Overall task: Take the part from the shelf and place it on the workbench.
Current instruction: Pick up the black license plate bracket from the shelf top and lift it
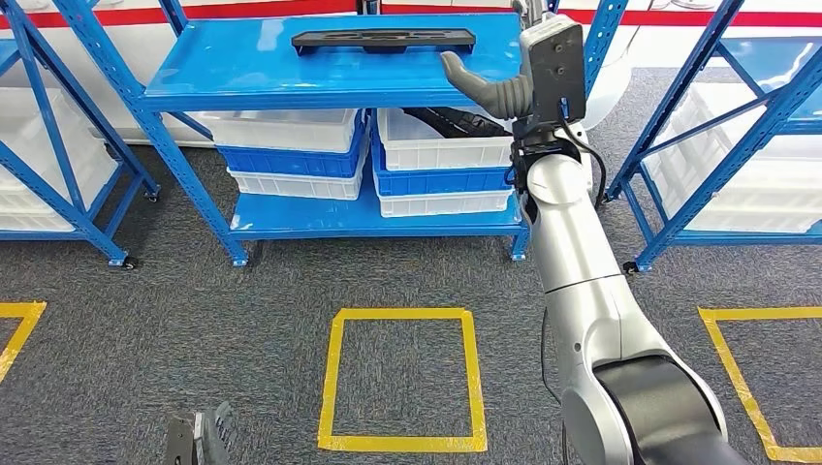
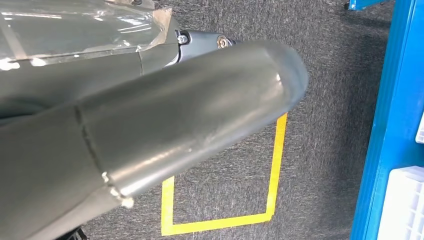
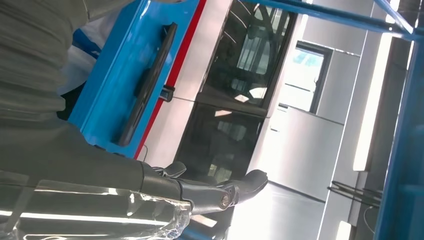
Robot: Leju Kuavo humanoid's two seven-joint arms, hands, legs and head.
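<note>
A humanoid robot stands facing a blue shelf (image 1: 242, 73) on grey carpet. On the top board, toward twelve o'clock from the robot, lies the part (image 1: 384, 39): a long, flat black piece resting lengthwise, well in from the front edge.

The right hand (image 1: 504, 92) is raised at about one o'clock, just beside the part's right end but not touching it. Its fingers (image 3: 250, 182) are spread apart and hold nothing; the thumb juts out toward the part. From the wrist, the part (image 3: 147, 85) shows as a thin dark strip lying flat on the blue board, apart from the hand.

The left hand (image 2: 150, 125) hangs low over the carpet near a yellow tape square (image 1: 402, 378). It sits too close to its own camera to tell whether its fingers are apart or curled.

White and blue bins (image 1: 441, 170) are stacked on the lower boards.

What could go wrong, as I judge it: the part is long and thin and lies flat, so fingers closing near one end may slide over it or nudge it further back rather than get under it. A hold at the end alone would probably let the far end droop or swing, and it might strike the shelf's slanted brace on the way out. The hand is close to the board's front edge and could bump it while lowering.
</note>
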